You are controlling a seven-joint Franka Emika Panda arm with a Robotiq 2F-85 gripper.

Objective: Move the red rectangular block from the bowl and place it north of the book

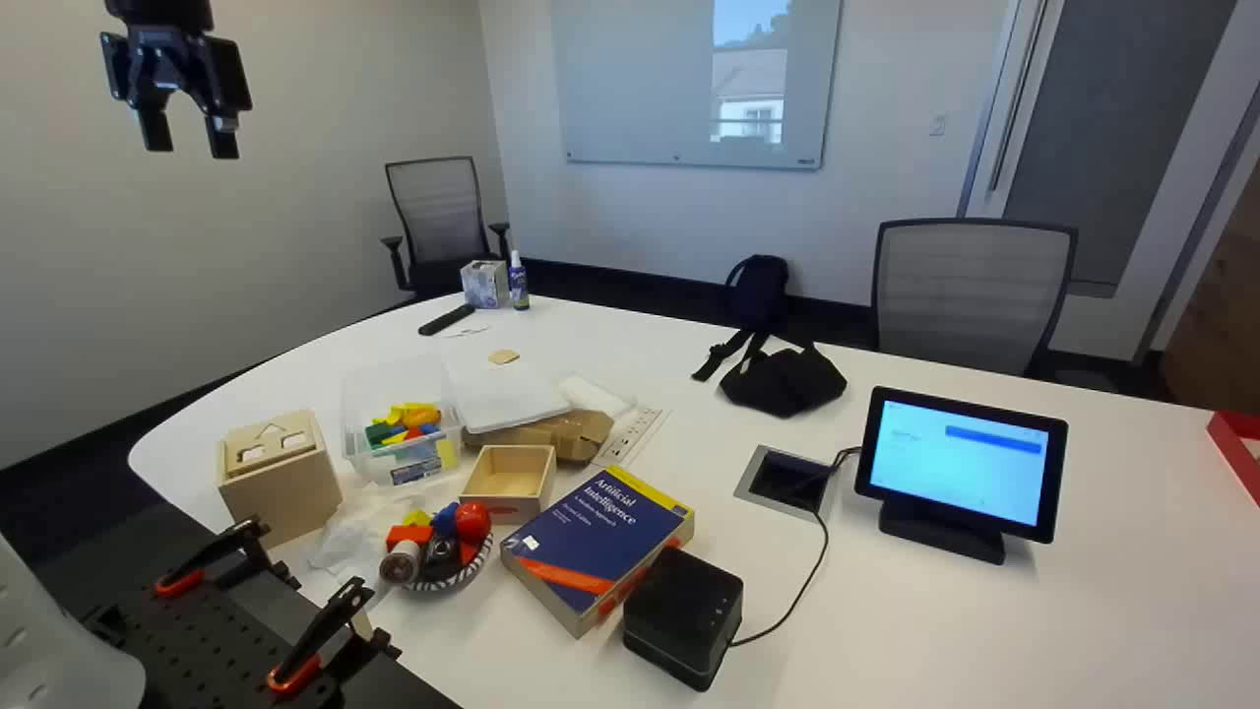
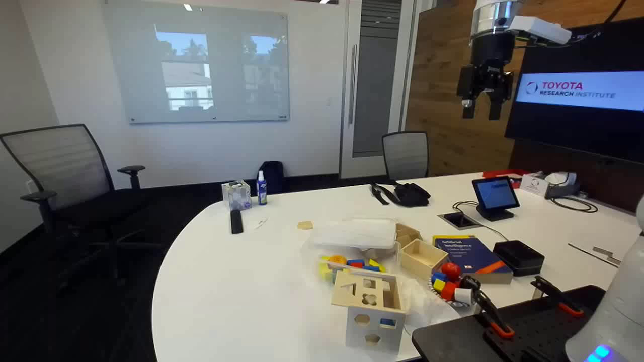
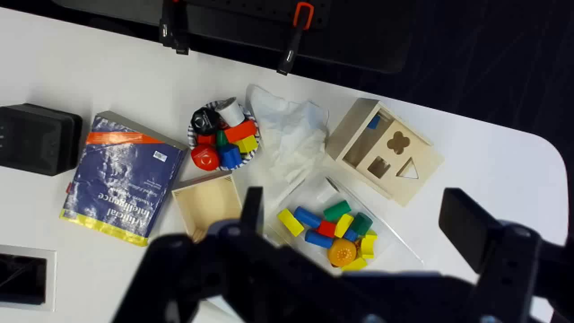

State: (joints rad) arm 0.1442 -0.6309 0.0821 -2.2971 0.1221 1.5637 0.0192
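Observation:
The red rectangular block [image 3: 241, 131] lies among other pieces in the small round bowl [image 3: 192, 138], which has a striped rim. The block [image 1: 409, 535] and bowl [image 1: 461, 579] show in both exterior views, the block again here [image 2: 449, 290]. The book [image 3: 119, 179] has a navy-blue cover and lies flat beside the bowl; it also shows in both exterior views [image 1: 596, 527] [image 2: 470, 256]. My gripper [image 1: 190, 146] is open and empty, high above the table [image 2: 481, 111]. In the wrist view its fingers [image 3: 354, 197] are wide apart, with the clear bin below them.
A black box [image 1: 682, 615] stands beside the book. An open wooden box [image 3: 208, 202] sits near bowl and book. A clear bin of blocks [image 3: 385, 224], a wooden shape sorter [image 3: 381, 148] and crumpled plastic [image 3: 291, 130] are near. Clamps [image 3: 291, 51] line the mount's edge.

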